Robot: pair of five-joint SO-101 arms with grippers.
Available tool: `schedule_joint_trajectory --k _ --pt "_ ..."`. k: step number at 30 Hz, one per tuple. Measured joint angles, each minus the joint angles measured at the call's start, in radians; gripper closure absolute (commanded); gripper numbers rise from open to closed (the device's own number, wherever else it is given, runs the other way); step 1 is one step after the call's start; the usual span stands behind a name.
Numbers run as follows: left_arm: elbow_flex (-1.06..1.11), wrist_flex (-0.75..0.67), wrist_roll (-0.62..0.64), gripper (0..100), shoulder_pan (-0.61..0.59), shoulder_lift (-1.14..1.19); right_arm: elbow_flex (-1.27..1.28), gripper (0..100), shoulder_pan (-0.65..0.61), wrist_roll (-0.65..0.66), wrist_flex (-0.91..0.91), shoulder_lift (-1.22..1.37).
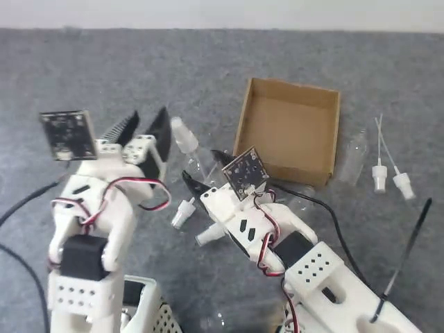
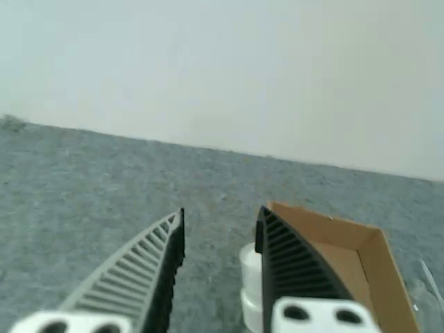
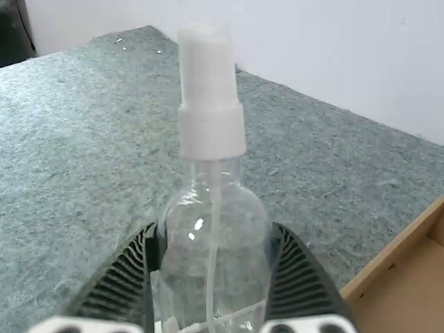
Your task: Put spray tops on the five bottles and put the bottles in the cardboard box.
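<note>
Clear plastic bottle (image 3: 214, 208) fitted with a white spray top (image 3: 210, 97) is pinched at its body, from both sides, by the ribbed black jaws of the right gripper (image 3: 214, 239). From above, the held bottle sits over the grey felt-like table cover (image 1: 83, 76), just off the near-left corner of the open brown cardboard box (image 1: 243, 121), its top pointing away from the arm. Whether its base touches the cover cannot be told.

The left gripper (image 1: 150, 114) hangs just beside the bottle's top with its jaws partly open and nothing between them. Its wrist camera shows the white top close to the black jaw; contact cannot be judged.

A second clear bottle (image 1: 354, 156) lies just beside the box's right wall. Past it, two loose white spray tops (image 1: 380, 177) with long thin dip tubes rest on the cover, near each other. Another white spray top (image 1: 183, 212) lies between the two arms, near the right arm's wrist.

A black cable tie (image 1: 414, 232) sticks out from the right arm at the right edge, and a white perforated part of the left arm shows at the near edge.
</note>
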Motion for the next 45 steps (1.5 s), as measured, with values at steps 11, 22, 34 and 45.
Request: schedule_joint_trajectory --k 11,22,34,45 --pt "0.064 -0.025 -0.060 85 0.066 0.000 0.005 99.2 0.000 0.000 0.000 0.000" --pt "-0.097 0.167 -0.069 84 0.028 0.000 0.005 99.2 0.000 0.000 0.000 0.000" --pt "0.238 0.141 -0.190 73 0.034 -0.393 -0.222 99.2 0.123 0.000 0.153 0.002" --pt "0.384 0.104 -0.195 70 0.166 -0.407 -0.612 99.2 0.121 -0.003 0.249 0.313"
